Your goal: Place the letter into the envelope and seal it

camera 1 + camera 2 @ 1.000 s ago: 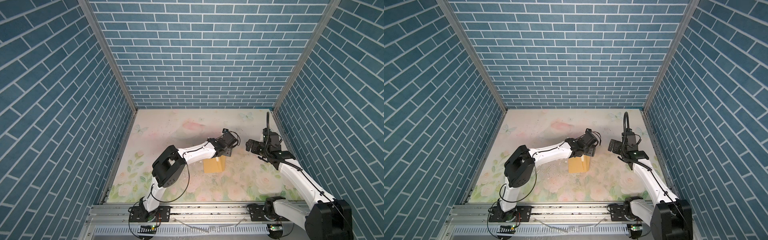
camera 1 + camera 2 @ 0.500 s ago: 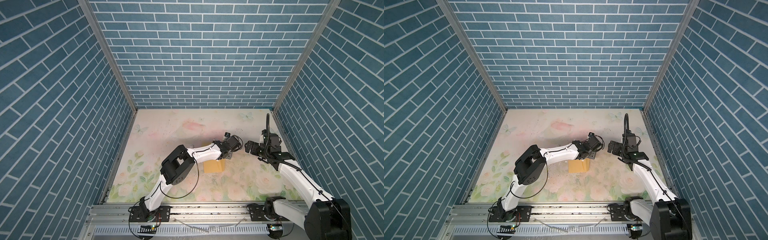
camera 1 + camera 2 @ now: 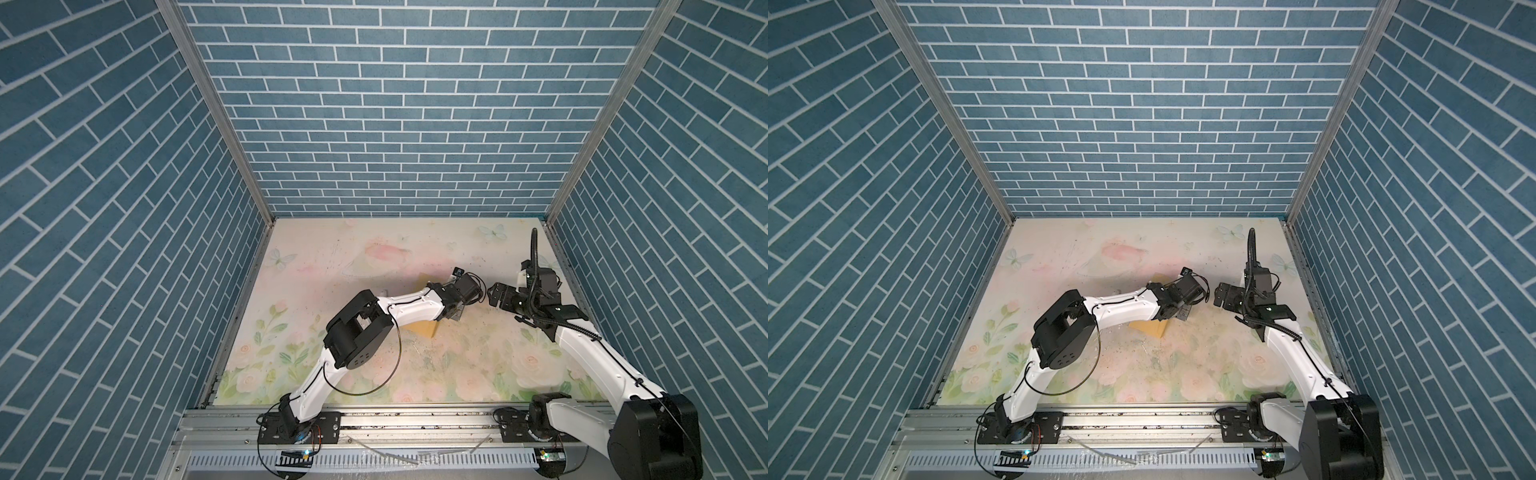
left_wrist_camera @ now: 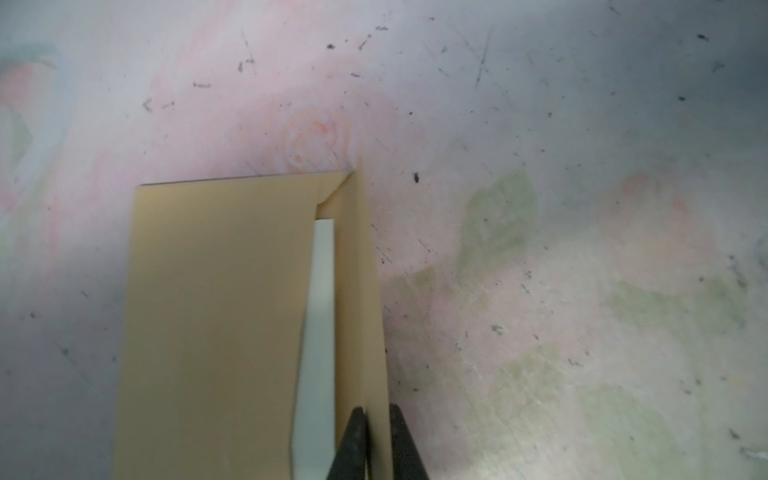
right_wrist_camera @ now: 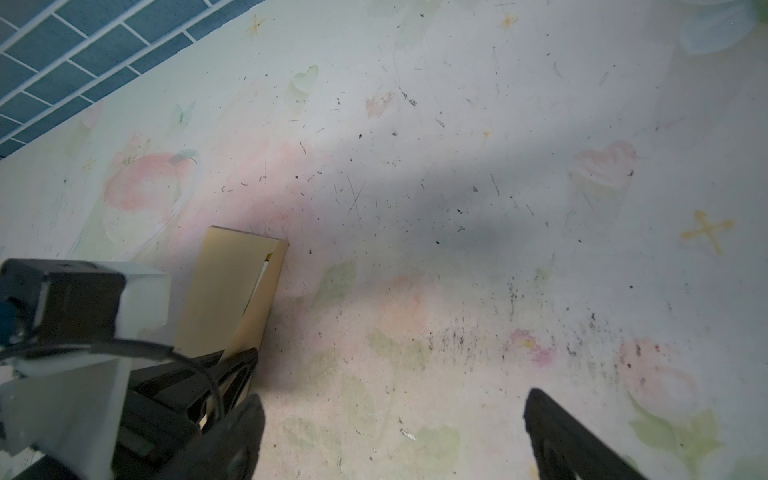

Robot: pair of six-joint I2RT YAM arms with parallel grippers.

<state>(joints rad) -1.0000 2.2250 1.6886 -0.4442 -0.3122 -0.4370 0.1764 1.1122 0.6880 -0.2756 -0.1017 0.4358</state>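
The mustard-yellow envelope (image 4: 216, 316) lies flat on the floral table, mostly under my left forearm in both top views (image 3: 424, 329) (image 3: 1153, 328). Its flap stands raised along one long edge. My left gripper (image 4: 376, 413) is shut on that flap edge, one finger on each side. A pale strip (image 4: 318, 332) shows in the opening between flap and body; I cannot tell whether it is the letter, which is otherwise hidden. My right gripper (image 5: 392, 405) hovers open over bare table just right of the left gripper (image 5: 243, 363) and the envelope (image 5: 226, 286), holding nothing (image 3: 494, 296) (image 3: 1222, 297).
The table surface (image 3: 374, 257) is scuffed and dotted with dark specks. Blue brick walls (image 3: 395, 124) close in the back and both sides. A metal rail (image 3: 415, 419) carrying both arm bases runs along the front edge.
My left arm has lowered over the envelope and its gripper has closed on the flap edge. The right gripper has stayed open, barely moving.
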